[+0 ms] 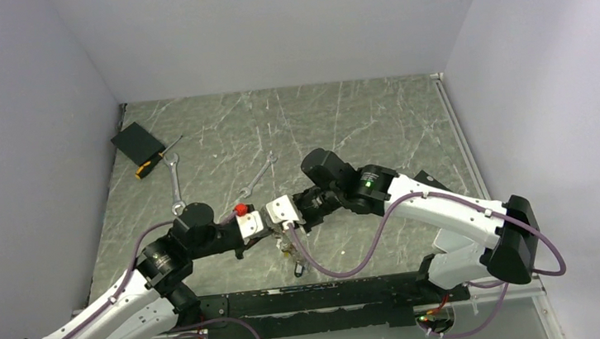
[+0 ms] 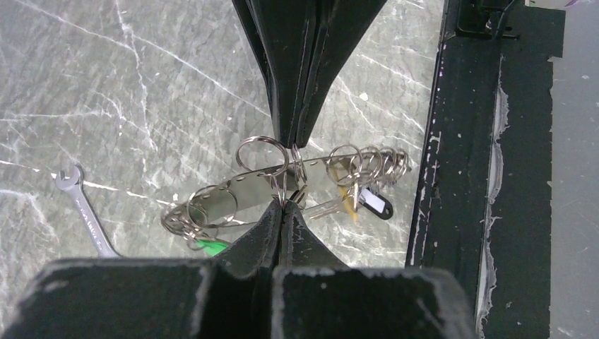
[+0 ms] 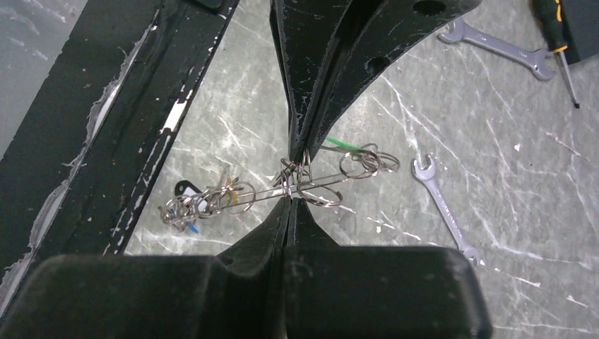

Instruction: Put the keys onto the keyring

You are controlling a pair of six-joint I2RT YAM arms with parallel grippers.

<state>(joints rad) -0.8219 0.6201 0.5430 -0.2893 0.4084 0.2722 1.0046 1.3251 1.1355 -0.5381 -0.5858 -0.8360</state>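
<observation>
Pinching the keyring (image 2: 233, 196) from both sides, tips almost meeting
We see the left gripper (image 2: 284, 206) and the right gripper (image 2: 293, 141) both clenched on its small silver rings, close to the black strip (image 2: 459, 176) at the edge of the table (image 2: 106, 85); the keyring stretches sideways between the tips, with the green key (image 2: 209, 246) at one end and the black key (image 2: 374, 205) at the other, a spanner (image 2: 79, 205) lying on the marbled top well apart from it

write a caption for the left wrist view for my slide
Left gripper and right gripper meet tip to tip, both shut on the keyring, its keys bunched at either end.
</observation>
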